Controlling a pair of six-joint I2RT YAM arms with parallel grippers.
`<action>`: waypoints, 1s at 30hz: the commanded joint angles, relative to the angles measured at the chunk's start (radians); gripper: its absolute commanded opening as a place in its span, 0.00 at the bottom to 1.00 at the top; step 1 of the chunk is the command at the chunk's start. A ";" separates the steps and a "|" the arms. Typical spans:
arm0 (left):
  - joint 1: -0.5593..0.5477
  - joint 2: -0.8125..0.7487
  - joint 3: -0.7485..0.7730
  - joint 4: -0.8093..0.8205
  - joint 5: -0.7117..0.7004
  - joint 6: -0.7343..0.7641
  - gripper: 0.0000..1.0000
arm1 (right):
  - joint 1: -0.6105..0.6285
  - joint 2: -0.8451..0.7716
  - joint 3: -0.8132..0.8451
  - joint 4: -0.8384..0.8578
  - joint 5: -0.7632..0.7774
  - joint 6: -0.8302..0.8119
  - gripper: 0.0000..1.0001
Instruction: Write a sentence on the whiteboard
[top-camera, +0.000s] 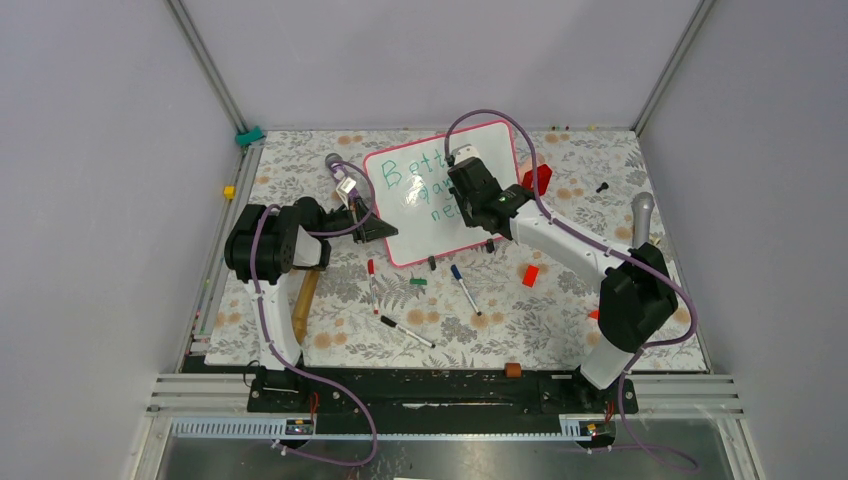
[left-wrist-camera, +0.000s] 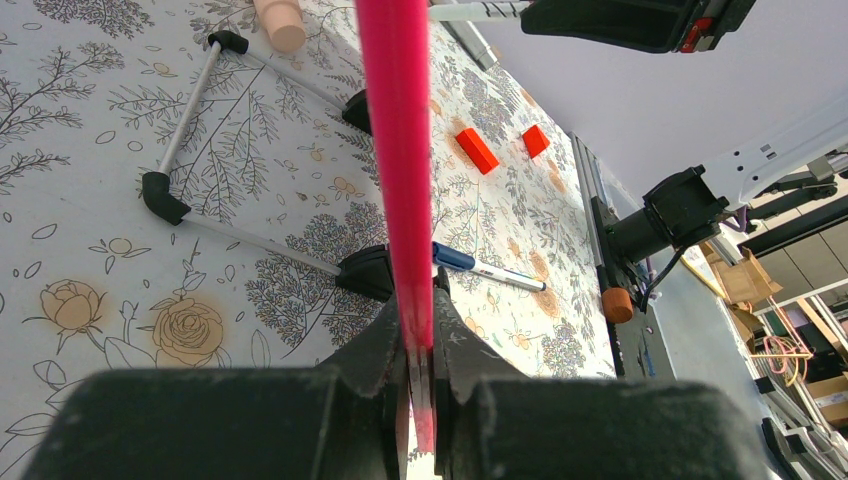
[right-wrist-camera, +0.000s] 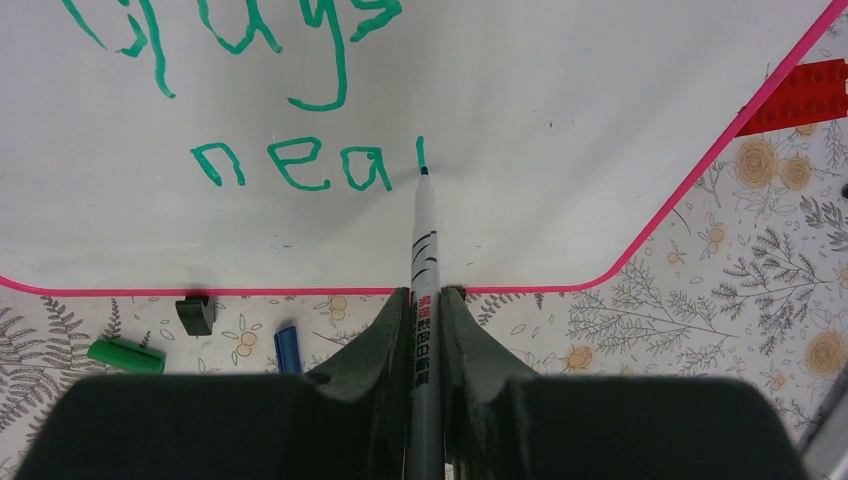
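Right tool is clamped on marker, long axis running straight up from lower edge of whiteboard w/ tip touching just right of "nea" in the sentence, blank space beyond; left tool pinches whiteboard's side edge.

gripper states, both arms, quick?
Left gripper: closed, clamping the whiteboard by its pink frame edge.
Right gripper: closed on a marker, tip on the board.
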 joint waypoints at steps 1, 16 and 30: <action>-0.020 0.028 -0.005 0.045 0.131 0.084 0.00 | -0.010 0.015 0.046 0.018 0.002 -0.002 0.00; -0.022 0.028 -0.005 0.045 0.132 0.084 0.00 | -0.017 0.008 0.046 0.032 0.065 0.003 0.00; -0.022 0.026 -0.007 0.045 0.132 0.085 0.00 | -0.024 -0.053 0.018 0.046 0.051 0.013 0.00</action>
